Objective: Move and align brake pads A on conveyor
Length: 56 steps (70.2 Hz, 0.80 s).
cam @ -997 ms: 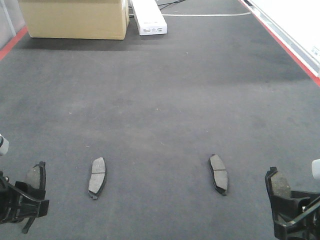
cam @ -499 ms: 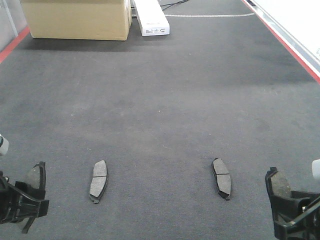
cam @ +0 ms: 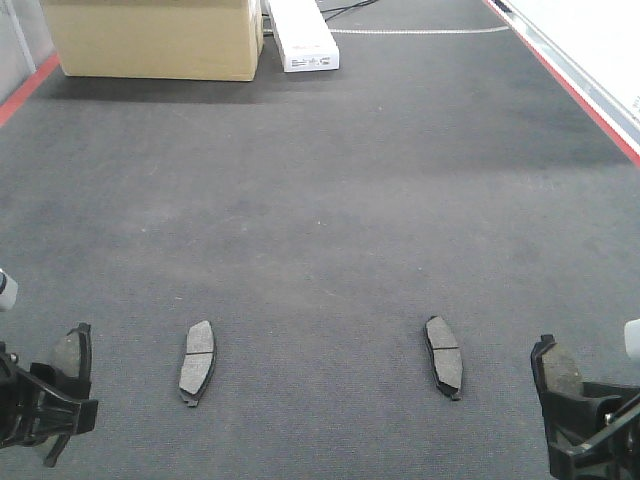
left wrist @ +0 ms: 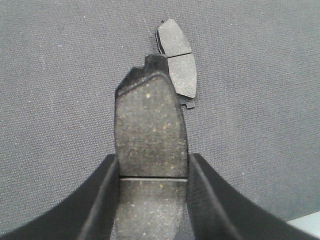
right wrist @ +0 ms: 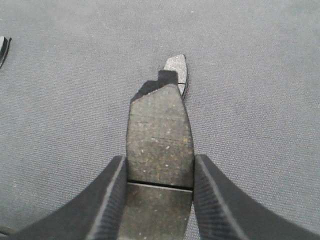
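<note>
On the dark felt conveyor (cam: 320, 200) two brake pads A lie flat: one at the lower left (cam: 197, 362) and one at the lower right (cam: 444, 357), both lengthwise away from me. My left gripper (cam: 60, 365) is shut on a third pad (left wrist: 150, 125), its fingers (left wrist: 102, 200) clamping the pad's sides near the groove; the lying left pad (left wrist: 179, 62) shows just beyond the tip. My right gripper (cam: 562, 375) is shut on a fourth pad (right wrist: 160, 135) the same way, with the lying right pad (right wrist: 176, 67) partly hidden behind it.
A cardboard box (cam: 150, 40) and a white carton (cam: 300, 35) stand at the belt's far end. Red stripes run along the left edge (cam: 20, 90) and the right edge (cam: 580, 95). Another pad's end pokes in at the right wrist view's left border (right wrist: 2, 50).
The two lying pads and the far boxes slid slightly down and to the right in view during the first half second, then stayed put. Both grippers held still with their pads.
</note>
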Tool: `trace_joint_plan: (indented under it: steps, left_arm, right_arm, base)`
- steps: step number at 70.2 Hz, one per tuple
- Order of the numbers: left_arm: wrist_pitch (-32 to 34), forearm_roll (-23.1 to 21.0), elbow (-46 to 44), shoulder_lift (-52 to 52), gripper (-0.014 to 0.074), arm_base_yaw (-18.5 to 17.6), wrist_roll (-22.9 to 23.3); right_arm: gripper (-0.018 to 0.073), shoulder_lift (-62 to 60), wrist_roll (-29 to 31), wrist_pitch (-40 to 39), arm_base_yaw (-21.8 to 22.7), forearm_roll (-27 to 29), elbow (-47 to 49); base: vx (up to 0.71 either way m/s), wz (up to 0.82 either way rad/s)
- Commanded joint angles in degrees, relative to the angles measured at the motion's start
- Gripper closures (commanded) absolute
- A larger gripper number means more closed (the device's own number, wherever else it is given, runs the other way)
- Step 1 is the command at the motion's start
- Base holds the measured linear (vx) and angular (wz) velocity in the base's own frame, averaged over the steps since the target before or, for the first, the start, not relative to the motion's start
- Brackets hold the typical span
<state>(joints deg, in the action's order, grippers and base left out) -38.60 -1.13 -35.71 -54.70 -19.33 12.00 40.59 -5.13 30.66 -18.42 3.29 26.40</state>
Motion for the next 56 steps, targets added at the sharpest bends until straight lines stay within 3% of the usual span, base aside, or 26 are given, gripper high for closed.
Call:
trace_joint_plan:
  steps: [1,37,51,56]
  left_arm:
    - [3.79,-0.28,-1.53,0.72,0.0524,-0.38,0.19]
    - [3.86,-0.28,-1.53,0.73,0.0524,-0.38,0.19]
    - [7.70,-0.65,-1.53,0.73,0.0524,-0.38,0.24]
    - [9.72,-2.75,-1.53,0.73,0.0524,-0.38,0.24]
  right_arm:
    - [0.0560,-0.24,0.50,-4.40,0.08,-0.39,1.75]
    - [0.0560,-0.24,0.50,-4.40,0.08,-0.39,1.75]
    - [0.0560,-0.24,0.50,-4.40,0.08,-0.39,1.75]
    - [0.0560,-0.24,0.50,-4.40,0.08,-0.39,1.75]
  base:
    - [0.00,0.00]
    - [0.00,0.00]
    - [0.00,0.00]
    - [0.00,0.00]
